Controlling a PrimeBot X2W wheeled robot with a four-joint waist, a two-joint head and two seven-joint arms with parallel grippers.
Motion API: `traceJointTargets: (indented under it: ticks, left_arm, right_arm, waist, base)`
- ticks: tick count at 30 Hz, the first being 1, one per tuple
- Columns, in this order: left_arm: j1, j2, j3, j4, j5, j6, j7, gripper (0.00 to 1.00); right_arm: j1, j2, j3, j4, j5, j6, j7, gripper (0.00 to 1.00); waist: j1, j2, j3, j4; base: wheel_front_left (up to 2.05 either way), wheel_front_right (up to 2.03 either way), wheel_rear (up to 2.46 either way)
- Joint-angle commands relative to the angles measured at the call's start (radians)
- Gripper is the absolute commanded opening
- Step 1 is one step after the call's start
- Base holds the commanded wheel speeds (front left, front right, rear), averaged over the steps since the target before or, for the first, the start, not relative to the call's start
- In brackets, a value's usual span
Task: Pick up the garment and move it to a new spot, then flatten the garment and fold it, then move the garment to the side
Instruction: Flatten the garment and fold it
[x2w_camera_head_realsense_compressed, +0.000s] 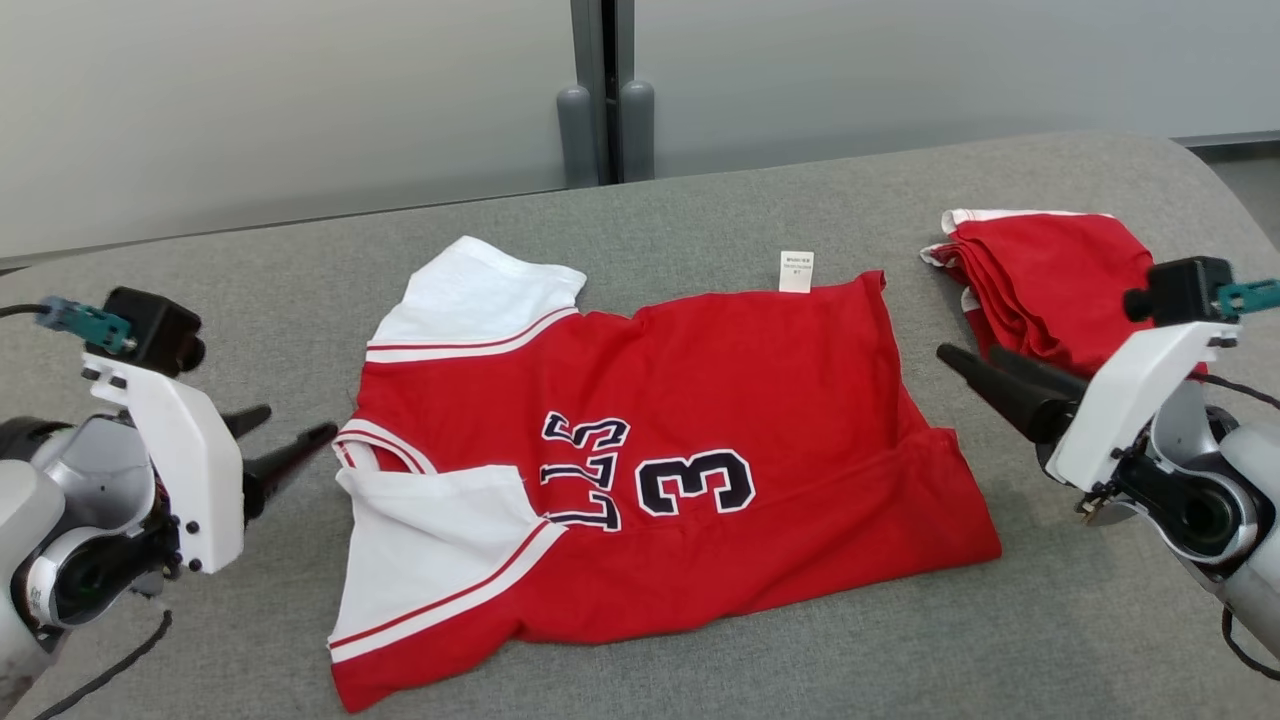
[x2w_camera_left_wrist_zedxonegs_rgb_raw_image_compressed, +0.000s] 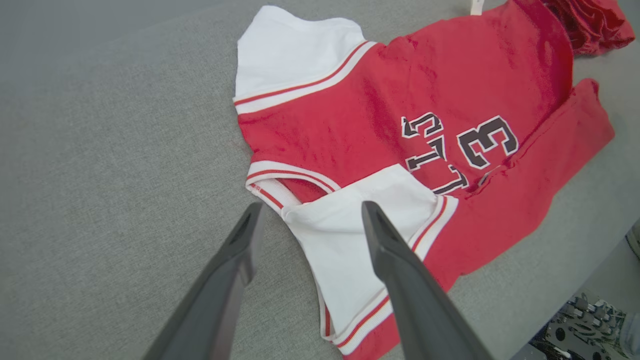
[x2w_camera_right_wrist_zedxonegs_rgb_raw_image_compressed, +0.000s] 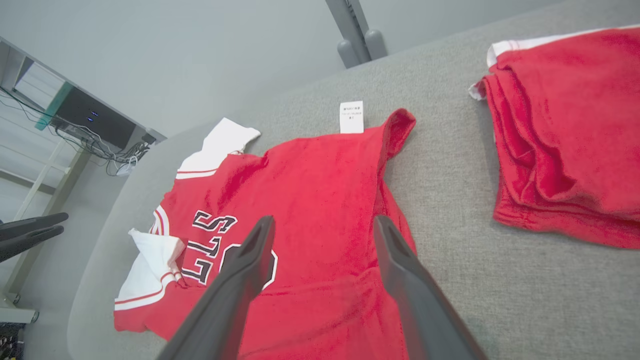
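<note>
We see the garment (x2w_camera_head_realsense_compressed: 700, 400), a red shirt, lying spread out in the middle of the grey soft table (x2w_camera_head_realsense_compressed: 1000, 620). Its neck end points to our left and its bottom end points to our right. It has two white sleeves. The far sleeve (x2w_camera_head_realsense_compressed: 470, 300) lies flat. The near sleeve (x2w_camera_head_realsense_compressed: 430, 540) is folded in over the red part, and it hides a bit of the dark letters. Next to the letters is a big dark number 3 (x2w_camera_head_realsense_compressed: 695, 483). A small white tag (x2w_camera_head_realsense_compressed: 796, 271) sticks out from the far edge of the shirt. The near side of the shirt is a bit lumpy, with a fold running along it.

Our left gripper (x2w_camera_head_realsense_compressed: 298, 421) hangs just beside the neck end of the shirt. Its jaws are wide apart and nothing is between them. In the left wrist view it points at the near sleeve. We cannot tell if it touches the cloth.

Our right gripper (x2w_camera_head_realsense_compressed: 970, 352) hangs near the bottom end of the shirt. Its jaws are apart too, and they hold nothing. Just behind it sits a pile of folded red clothes (x2w_camera_head_realsense_compressed: 1050, 280), apart from the shirt.
</note>
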Motion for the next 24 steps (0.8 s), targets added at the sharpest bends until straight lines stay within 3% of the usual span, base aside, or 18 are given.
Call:
traceJointTargets:
  ticks: [1, 3, 8, 12, 16, 20, 24]
  left_arm:
    - [0.022, 0.007, 0.033, -0.020, 0.028, 0.028, -0.096, 1.00]
    - [0.053, 0.011, 0.058, -0.043, 0.069, 0.064, -0.212, 1.00]
    - [0.148, 0.020, 0.112, -0.109, 0.165, 0.206, -0.485, 1.00]
    - [0.256, 0.017, 0.155, -0.178, 0.192, 0.326, -0.659, 1.00]
    - [0.345, 0.013, 0.191, -0.230, 0.208, 0.404, -0.719, 1.00]
    - [0.481, -0.025, 0.308, -0.314, 0.251, 0.485, -0.738, 1.00]
    - [0.636, -0.106, 0.435, -0.356, 0.346, 0.504, -0.738, 1.00]
  right_arm:
    - [0.039, -0.011, -0.026, -0.032, -0.032, 0.000, -0.105, 1.00]
    - [0.072, -0.027, -0.055, -0.053, -0.078, 0.000, -0.227, 1.00]
    - [0.172, -0.028, -0.129, -0.052, -0.191, 0.000, -0.477, 1.00]
    - [0.258, 0.003, -0.231, -0.049, -0.295, 0.000, -0.541, 1.00]
    - [0.339, 0.053, -0.355, -0.078, -0.402, 0.000, -0.547, 1.00]
    - [0.485, 0.136, -0.535, -0.148, -0.555, 0.000, -0.547, 1.00]
    - [0.606, 0.215, -0.651, -0.211, -0.672, 0.000, -0.547, 1.00]
  waist:
    - [-0.0001, 0.0000, -0.015, 0.010]
    - [-0.0001, 0.0000, -0.026, 0.017]
    - [-0.0001, 0.0000, -0.049, 0.032]
    - [-0.0001, 0.0000, -0.060, 0.037]
    - [-0.0001, 0.0000, -0.069, 0.035]
    - [-0.0001, 0.0000, -0.078, 0.032]
    - [-0.0001, 0.0000, -0.086, 0.034]
  base:
    - [0.00, 0.00, 0.00]
    - [0.00, 0.00, 0.00]
    - [0.00, 0.00, 0.00]
    - [0.00, 0.00, 0.00]
    - [0.00, 0.00, 0.00]
    - [0.00, 0.00, 0.00]
    - [0.00, 0.00, 0.00]
